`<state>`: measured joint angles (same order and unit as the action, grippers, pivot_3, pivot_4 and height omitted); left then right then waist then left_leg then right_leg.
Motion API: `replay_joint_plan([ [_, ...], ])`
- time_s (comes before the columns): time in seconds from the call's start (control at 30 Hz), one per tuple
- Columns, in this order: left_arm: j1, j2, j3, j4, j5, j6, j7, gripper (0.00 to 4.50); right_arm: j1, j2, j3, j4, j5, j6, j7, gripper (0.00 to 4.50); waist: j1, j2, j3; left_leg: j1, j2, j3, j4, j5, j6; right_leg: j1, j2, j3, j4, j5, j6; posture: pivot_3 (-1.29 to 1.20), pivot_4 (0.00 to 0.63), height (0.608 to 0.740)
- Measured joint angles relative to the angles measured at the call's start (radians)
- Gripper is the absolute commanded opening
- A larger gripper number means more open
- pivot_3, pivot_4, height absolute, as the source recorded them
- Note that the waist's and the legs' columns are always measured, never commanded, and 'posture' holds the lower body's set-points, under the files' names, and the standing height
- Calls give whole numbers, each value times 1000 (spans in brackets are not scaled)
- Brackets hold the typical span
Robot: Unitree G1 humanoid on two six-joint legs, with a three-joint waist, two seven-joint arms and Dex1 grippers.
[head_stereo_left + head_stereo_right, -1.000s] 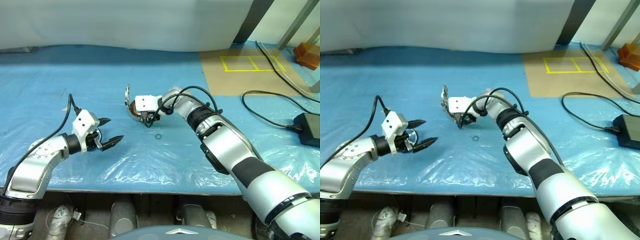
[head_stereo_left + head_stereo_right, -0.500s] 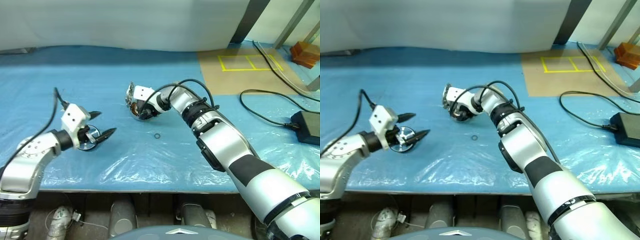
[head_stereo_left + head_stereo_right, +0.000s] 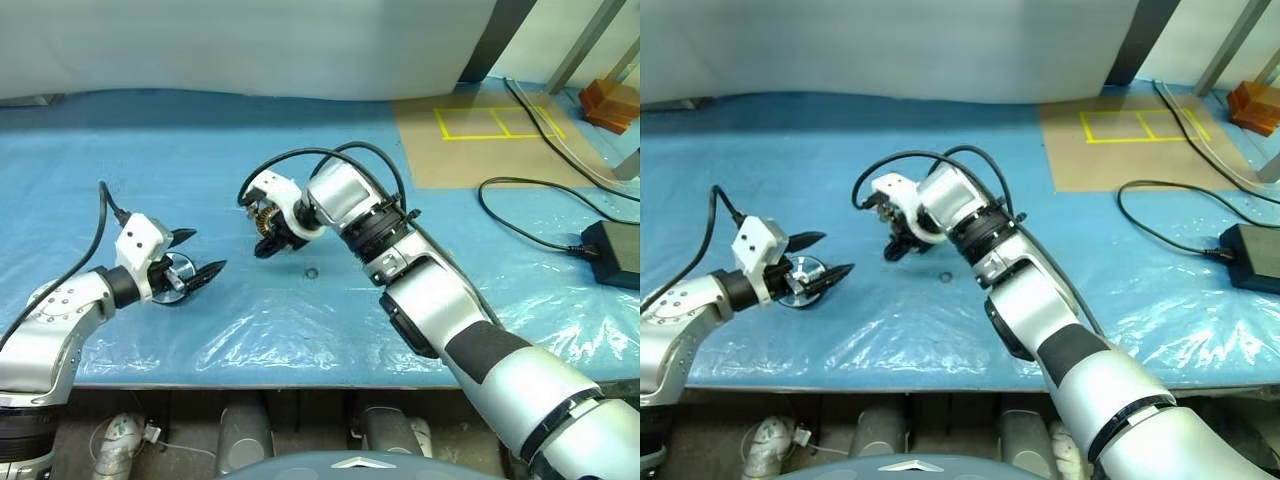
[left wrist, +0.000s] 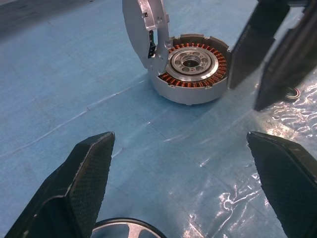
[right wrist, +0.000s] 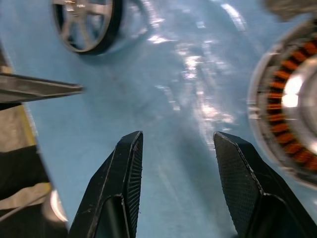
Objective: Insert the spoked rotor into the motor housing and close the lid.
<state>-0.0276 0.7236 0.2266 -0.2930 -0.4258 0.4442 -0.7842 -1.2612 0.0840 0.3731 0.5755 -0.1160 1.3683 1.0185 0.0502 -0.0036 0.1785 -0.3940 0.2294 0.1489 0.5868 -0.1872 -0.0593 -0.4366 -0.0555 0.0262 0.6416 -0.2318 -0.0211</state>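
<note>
The motor housing (image 4: pixel 190 69) lies on the blue sheet with its copper windings facing up. Its lid (image 4: pixel 141 25) stands upright on the rim, open. My right gripper (image 5: pixel 177 136) hangs just beside the housing, pointing down at the sheet; it is open with nothing between its fingers (image 4: pixel 252 49). The spoked rotor (image 3: pixel 178 272) lies flat on the sheet, off to the left of the housing. My left gripper (image 3: pixel 208 250) is wide open with its fingers well above the rotor, not touching it.
A small dark ring (image 3: pixel 312 271) lies on the sheet right of the housing. A black cable (image 3: pixel 530 215) and a power brick (image 3: pixel 615 255) lie at the far right. A brown board with yellow tape (image 3: pixel 480 135) sits at the back right.
My right hand has risen slightly by the housing and rolled over, so its fingers now point down beside it. The left gripper has shifted slightly left, and the rotor now shows between its fingers.
</note>
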Motion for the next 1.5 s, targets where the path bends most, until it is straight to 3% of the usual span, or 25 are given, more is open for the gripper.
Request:
replay_joint_plan([
  [0.23, 1, 0, 0, 0, 2, 0, 0, 4500, 9, -159, 26, -124, 92, -209, 45, 2303, 18, 0, 0, 0, -1, 0, 0, 0, 0, 0, -1, 1, 0, 1, 1, 0, 150, 740],
  [0.37, 1, 0, 0, -1, 2, 0, 0, 4500, 19, -238, 66, -118, 103, -416, 106, 3158, 18, -1, -1, 0, -1, 0, 0, 0, 0, 1, -1, 1, 0, 1, 1, 0, 150, 740],
  [0.5, -4, -1, 0, 0, 1, 1, 1, 4500, 73, -280, 159, 9, 56, -669, 149, 4465, 17, -2, -1, 0, -1, 0, 2, 0, 0, 1, -1, 1, 1, 1, 1, 0, 150, 740],
  [0.77, -6, -2, 0, 1, -1, 1, 0, 4500, 50, -250, 168, 227, 14, -972, 168, 4465, 11, -2, -1, -1, -1, 0, 4, 0, 0, 0, -1, 1, 2, -1, -2, 0, 150, 740],
  [1.1, -1, -6, -22, 2, 9, 1, 1, 4500, 2, -216, 154, 413, -60, -1142, 159, 4465, 12, -2, -1, -2, 0, 0, 7, 0, 0, 0, -1, 1, 3, -2, -3, 0, 150, 740],
  [1.5, -3, -21, -36, 3, 14, 1, 8, 4500, 19, -211, 172, 459, -169, -1348, 134, 4465, 12, -2, -1, -2, 0, 0, 10, 0, 1, 0, -1, 1, 5, -2, -3, 0, 150, 740],
])
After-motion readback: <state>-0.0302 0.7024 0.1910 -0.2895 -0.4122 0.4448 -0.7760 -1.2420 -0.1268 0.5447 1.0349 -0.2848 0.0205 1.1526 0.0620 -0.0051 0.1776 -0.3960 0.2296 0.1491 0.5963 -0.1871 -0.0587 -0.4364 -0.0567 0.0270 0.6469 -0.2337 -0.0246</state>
